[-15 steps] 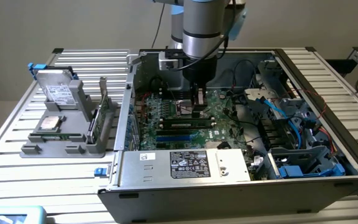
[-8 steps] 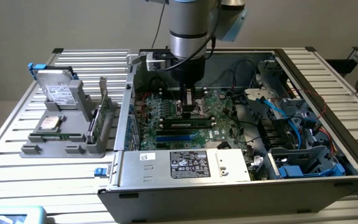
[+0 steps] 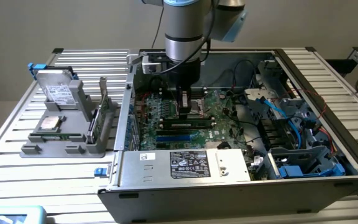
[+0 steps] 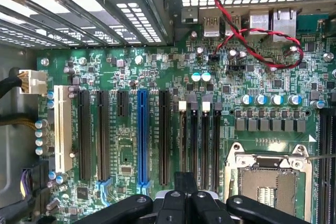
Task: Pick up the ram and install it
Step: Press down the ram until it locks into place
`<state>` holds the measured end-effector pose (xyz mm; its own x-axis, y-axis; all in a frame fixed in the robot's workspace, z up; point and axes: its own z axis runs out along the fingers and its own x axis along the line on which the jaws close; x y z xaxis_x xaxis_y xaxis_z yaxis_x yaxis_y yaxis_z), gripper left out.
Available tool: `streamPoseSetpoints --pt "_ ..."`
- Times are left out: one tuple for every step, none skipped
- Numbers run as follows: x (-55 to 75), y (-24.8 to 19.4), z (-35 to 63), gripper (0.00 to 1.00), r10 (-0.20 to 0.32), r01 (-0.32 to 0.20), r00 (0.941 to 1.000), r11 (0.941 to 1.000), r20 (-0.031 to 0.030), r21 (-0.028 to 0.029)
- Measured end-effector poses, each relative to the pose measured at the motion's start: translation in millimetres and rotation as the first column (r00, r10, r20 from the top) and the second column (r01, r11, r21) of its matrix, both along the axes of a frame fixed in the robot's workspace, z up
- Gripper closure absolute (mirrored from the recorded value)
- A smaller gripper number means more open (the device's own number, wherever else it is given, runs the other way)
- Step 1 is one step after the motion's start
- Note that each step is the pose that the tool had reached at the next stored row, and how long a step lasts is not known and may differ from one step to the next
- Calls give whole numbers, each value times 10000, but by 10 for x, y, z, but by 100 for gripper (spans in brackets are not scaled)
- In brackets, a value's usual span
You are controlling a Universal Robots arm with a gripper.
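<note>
The ram (image 3: 56, 136), a narrow green stick, lies flat in the front groove of the grey holder (image 3: 36, 150) on the table at the exterior view's left, outside the computer case. My gripper (image 3: 184, 111) hangs inside the open case (image 3: 166, 196), just above the motherboard (image 3: 219, 122) and beside the processor socket (image 3: 199, 105). In the wrist view the gripper (image 4: 181, 199) is shut with its black fingers (image 4: 170, 203) pressed together and nothing between them. Below it lie several narrow black memory slots (image 4: 199, 140), one already holding a memory stick, with the processor socket (image 4: 270, 182) alongside.
The holder also carries a hard drive (image 3: 61, 91), a square silver processor chip (image 3: 48, 122) and an upright green card with a metal bracket (image 3: 102, 109). Inside the case are a blue expansion slot (image 4: 142, 140), a red-and-black twisted wire (image 4: 247, 38), blue cables (image 3: 278, 109) and the power supply box (image 3: 185, 164).
</note>
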<state>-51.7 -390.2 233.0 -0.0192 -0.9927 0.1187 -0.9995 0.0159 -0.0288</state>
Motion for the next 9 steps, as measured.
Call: streamPoseSetpoints --pt "-1 0 -9 89 -1 1 10000 10000 1 1" --pt "-2 1 -17 89 -1 1 10000 10000 1 1" --pt "-5 1 -20 89 -3 3 10000 10000 0 1" --pt "-8 1 -20 89 -4 4 10000 10000 -1 0" --pt "-12 1 -21 89 -2 2 10000 10000 -1 0" --pt "-14 1 -25 89 -2 2 10000 10000 0 2" --pt "-15 2 -31 89 -2 2 10000 10000 2 4" --pt "-16 2 -38 89 -1 1 10000 10000 1 3" --pt "-17 2 -44 89 -1 1 10000 10000 1 3"
